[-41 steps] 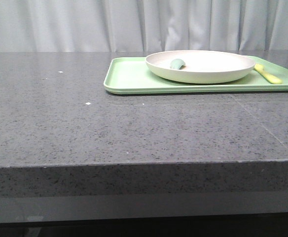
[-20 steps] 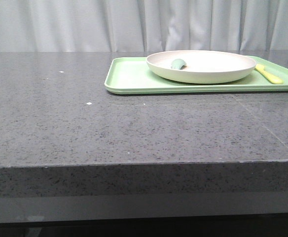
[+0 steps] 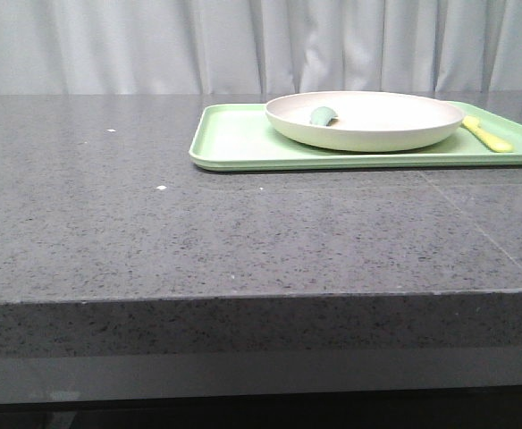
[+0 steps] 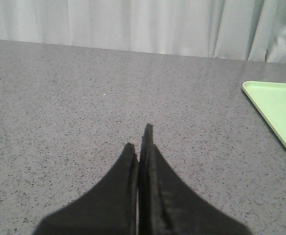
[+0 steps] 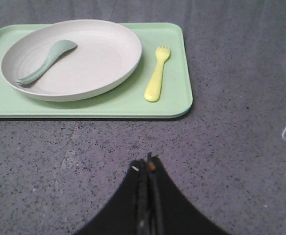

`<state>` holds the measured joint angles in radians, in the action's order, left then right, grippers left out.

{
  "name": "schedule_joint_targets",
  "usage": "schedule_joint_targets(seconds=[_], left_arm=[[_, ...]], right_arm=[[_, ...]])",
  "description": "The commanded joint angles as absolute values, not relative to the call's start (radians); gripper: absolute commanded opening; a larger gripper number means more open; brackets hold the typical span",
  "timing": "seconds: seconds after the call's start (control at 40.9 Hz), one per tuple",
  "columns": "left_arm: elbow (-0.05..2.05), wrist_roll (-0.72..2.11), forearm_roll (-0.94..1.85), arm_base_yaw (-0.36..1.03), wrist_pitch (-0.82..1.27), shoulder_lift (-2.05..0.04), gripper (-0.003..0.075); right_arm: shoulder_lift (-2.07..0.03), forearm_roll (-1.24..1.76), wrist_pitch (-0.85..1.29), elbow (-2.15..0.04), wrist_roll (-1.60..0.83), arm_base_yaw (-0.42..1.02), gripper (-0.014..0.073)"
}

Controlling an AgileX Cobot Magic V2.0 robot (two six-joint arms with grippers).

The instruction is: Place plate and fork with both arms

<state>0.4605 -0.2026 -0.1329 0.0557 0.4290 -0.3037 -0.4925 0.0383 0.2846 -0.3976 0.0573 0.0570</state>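
Cream plate (image 5: 72, 58) and pale yellow fork (image 5: 157, 73) both on the green tray (image 5: 175, 100), as I see it.

The plate holds a grey-green spoon (image 5: 46, 60); the fork lies just beside the plate's rim, on bare tray. The tray rests on the speckled grey surface (image 3: 243, 232). My right hand (image 5: 148, 169) hovers near the tray, fingers pressed together and empty. My left hand (image 4: 140, 142) is likewise closed, well apart from the tray's corner.
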Motion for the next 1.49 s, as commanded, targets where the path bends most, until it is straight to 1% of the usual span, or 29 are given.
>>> schedule_joint_targets(seconds=[0.0, 0.196, 1.32, 1.467], left_arm=[[0.487, -0.207, -0.133, 0.054, 0.349, -0.311, -0.0018], [0.487, -0.207, -0.133, 0.054, 0.349, -0.311, -0.0018], [0.487, -0.207, -0.133, 0.054, 0.347, -0.311, -0.0018], [0.453, -0.205, -0.12, 0.052, 0.327, -0.301, -0.0018]], right_arm=[[-0.412, 0.031, 0.164, -0.372, 0.047, 0.056, -0.0064], [-0.326, 0.031, 0.131, -0.352, 0.047, 0.056, -0.0064], [-0.327, 0.031, 0.132, -0.352, 0.047, 0.056, -0.0064], [-0.327, 0.031, 0.132, -0.352, 0.047, 0.056, -0.0064]])
